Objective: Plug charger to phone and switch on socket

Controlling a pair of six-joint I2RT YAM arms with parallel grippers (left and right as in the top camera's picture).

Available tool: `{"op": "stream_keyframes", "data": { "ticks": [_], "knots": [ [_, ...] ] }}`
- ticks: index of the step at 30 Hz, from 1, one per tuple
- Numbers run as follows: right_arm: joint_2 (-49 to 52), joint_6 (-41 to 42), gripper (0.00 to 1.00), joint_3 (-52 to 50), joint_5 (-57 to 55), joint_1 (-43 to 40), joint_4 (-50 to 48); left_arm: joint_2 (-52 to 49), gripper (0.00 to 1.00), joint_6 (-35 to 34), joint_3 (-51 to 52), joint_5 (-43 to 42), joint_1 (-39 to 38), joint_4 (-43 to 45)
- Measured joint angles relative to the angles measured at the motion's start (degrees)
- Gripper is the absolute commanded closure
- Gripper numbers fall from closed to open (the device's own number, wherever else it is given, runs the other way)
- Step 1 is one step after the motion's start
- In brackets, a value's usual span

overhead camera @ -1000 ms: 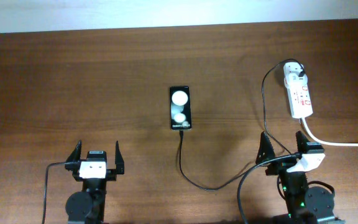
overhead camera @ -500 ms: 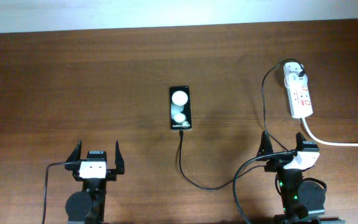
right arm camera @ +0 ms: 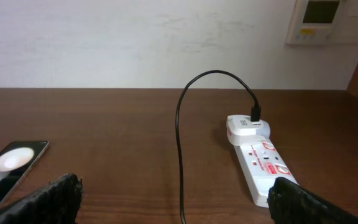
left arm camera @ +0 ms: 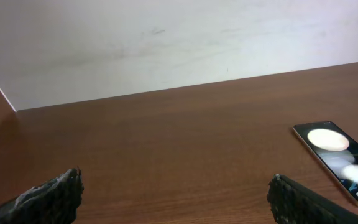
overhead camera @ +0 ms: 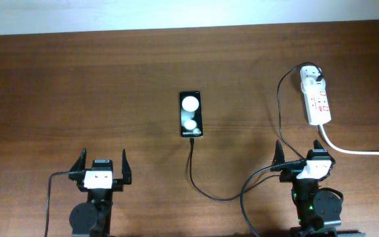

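The charger cable (overhead camera: pixel 191 161) meets the near edge of the phone (overhead camera: pixel 191 114) at mid-table, curls over the table (overhead camera: pixel 77 79) and climbs to its white adapter (overhead camera: pixel 310 74), which sits in the power strip (overhead camera: pixel 318 100) at far right. My left gripper (overhead camera: pixel 102 157) and right gripper (overhead camera: pixel 299 153) sit near the front edge, jaws spread, holding nothing.
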State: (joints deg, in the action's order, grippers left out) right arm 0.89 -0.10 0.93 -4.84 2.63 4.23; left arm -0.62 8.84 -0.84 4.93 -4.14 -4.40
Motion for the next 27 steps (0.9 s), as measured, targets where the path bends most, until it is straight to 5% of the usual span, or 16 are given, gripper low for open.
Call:
{"op": "stream_keyframes", "data": {
  "ticks": [27],
  "knots": [
    [0.00, -3.61, 0.01, -0.02, 1.97, 0.00, 0.13, 0.00, 0.01, 0.00, 0.00, 0.00, 0.00, 0.00]
  ]
}}
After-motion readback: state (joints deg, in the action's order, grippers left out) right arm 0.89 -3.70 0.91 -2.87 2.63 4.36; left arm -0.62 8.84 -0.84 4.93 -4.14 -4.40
